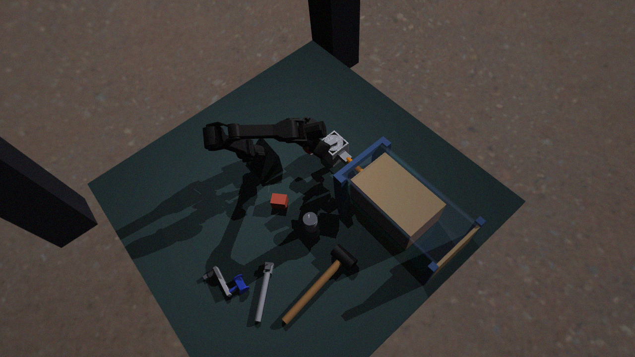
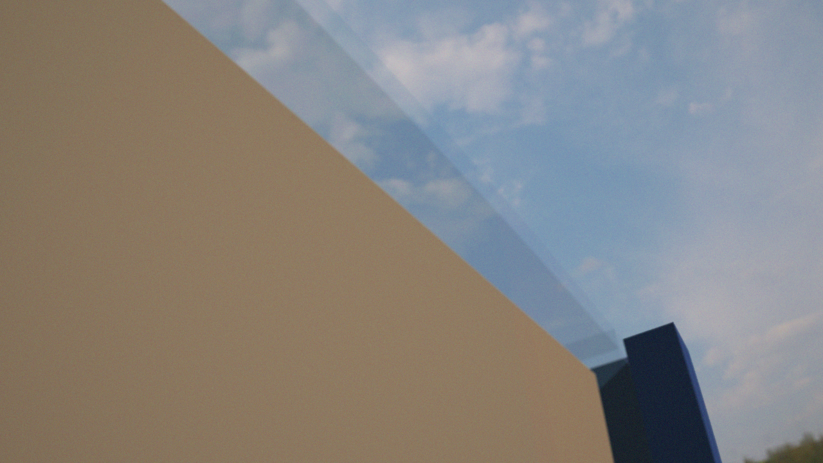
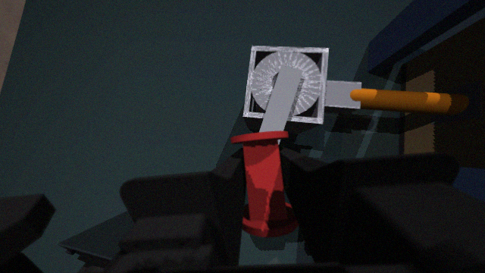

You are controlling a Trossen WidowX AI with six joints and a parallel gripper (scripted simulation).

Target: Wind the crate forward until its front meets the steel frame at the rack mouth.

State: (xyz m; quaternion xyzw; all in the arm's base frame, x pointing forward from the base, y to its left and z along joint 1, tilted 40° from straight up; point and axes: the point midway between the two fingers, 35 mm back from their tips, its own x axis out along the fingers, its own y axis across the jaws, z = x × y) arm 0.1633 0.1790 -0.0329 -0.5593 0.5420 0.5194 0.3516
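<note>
Your black parallel-jaw gripper [image 1: 327,155] [image 3: 263,182] is clenched on the red flanged spool-shaped grip [image 3: 264,178] of the grey flat-armed handle, beside the square silver-framed winch [image 1: 335,143] [image 3: 323,87]. The handle's arm lies across the winch top. From the winch, an orange strap [image 1: 353,164] [image 3: 409,100] runs towards the tan box-shaped crate [image 1: 398,193] [image 2: 258,258]. You have the crate on the winch's strap side, inside the blue-posted clear-panelled cubby [image 1: 361,159] [image 2: 667,391], apart from the gripper.

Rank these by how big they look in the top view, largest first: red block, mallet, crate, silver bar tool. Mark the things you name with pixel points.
1. Crate [image 1: 397,193]
2. Mallet [image 1: 313,290]
3. Silver bar tool [image 1: 263,295]
4. Red block [image 1: 279,199]

Silver tool over red block goes by length; their areas look closer.
</note>
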